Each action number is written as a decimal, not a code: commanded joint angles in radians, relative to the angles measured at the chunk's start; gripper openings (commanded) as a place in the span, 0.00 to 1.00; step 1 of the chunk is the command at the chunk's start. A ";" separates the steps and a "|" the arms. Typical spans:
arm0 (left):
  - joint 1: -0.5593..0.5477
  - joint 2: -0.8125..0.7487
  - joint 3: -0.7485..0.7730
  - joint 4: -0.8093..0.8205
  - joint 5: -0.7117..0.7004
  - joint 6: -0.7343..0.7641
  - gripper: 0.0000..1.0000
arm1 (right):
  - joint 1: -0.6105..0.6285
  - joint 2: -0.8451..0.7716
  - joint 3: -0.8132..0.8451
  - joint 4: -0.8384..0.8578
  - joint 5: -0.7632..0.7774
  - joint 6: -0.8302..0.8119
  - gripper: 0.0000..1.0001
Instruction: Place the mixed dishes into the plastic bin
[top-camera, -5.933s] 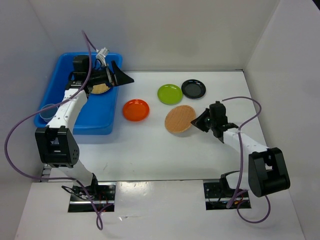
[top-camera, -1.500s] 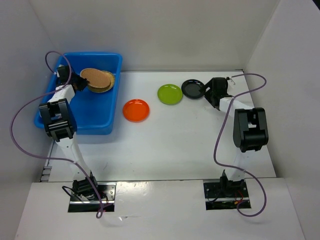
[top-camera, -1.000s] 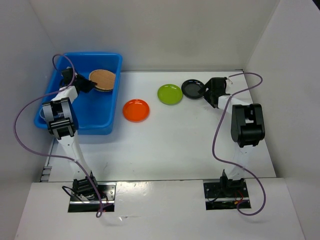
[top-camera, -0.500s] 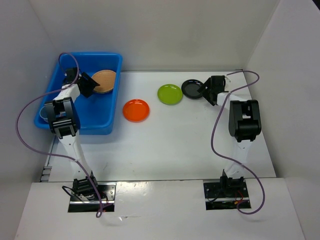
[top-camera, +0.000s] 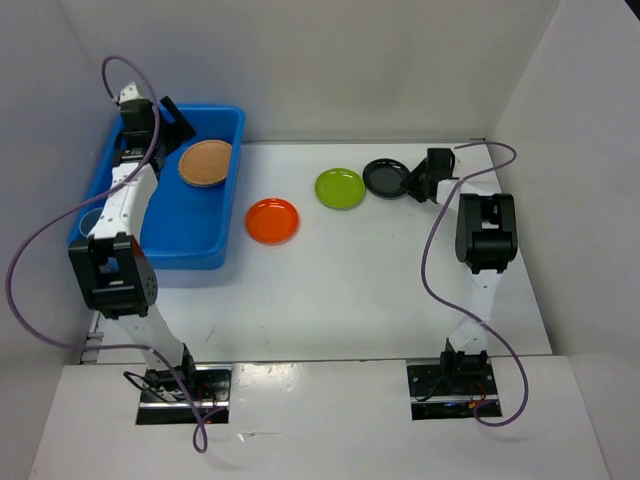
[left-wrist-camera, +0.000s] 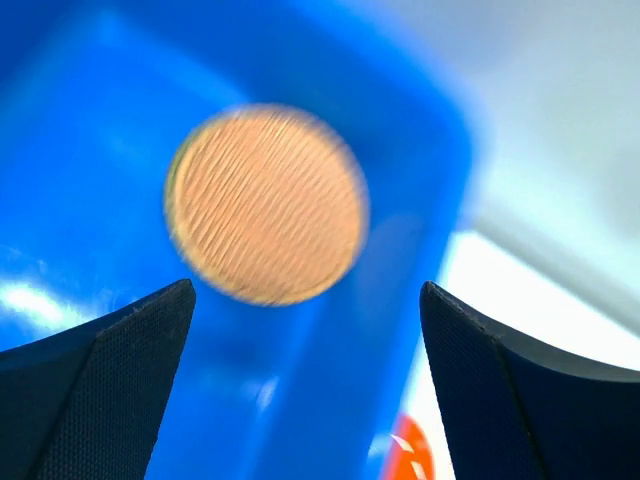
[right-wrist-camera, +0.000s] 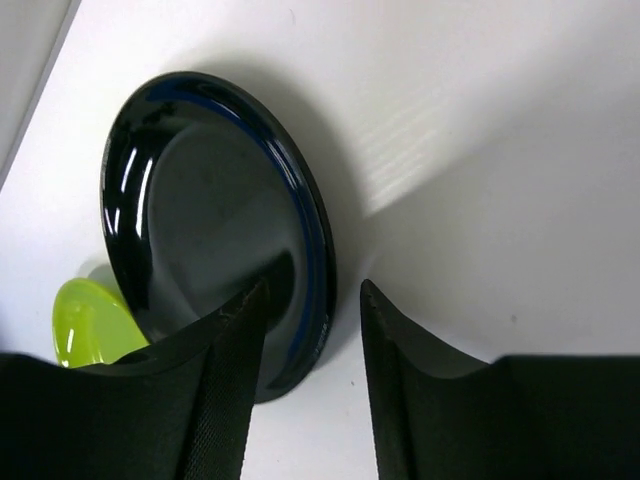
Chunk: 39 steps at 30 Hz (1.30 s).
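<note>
Three plates mid-desk: orange plate (top-camera: 272, 220), lime-green plate (top-camera: 340, 188), black plate (top-camera: 387, 177). One tan plate (top-camera: 205, 163) visible in far-left bin (top-camera: 160, 255). Left gripper (left-wrist-camera: 305, 290) wide; right gripper (right-wrist-camera: 314, 285) narrow, astride the black rim.

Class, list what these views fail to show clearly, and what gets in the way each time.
Left wrist view: the tan plate is blurred; the orange plate is cut off by the bottom edge.
Right wrist view: a finger hides most of the lime-green plate; whether the right gripper pinches the black plate is unclear.
Top view: the left arm covers part of the blue bin.
</note>
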<state>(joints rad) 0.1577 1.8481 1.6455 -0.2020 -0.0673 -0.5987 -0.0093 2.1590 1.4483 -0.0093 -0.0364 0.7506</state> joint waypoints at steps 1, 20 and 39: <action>-0.007 -0.144 -0.039 0.081 -0.036 0.069 0.99 | -0.004 0.056 0.072 -0.046 -0.034 0.012 0.47; -0.121 -0.331 -0.108 0.141 0.529 0.063 0.99 | -0.004 -0.181 -0.057 -0.034 -0.017 -0.071 0.04; -0.362 -0.095 -0.078 0.193 1.078 0.034 0.99 | 0.324 -0.877 -0.243 -0.053 -0.059 -0.185 0.04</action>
<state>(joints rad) -0.2050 1.7760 1.5299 -0.0952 0.9485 -0.5579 0.3000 1.3102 1.2209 -0.0582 -0.1013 0.5827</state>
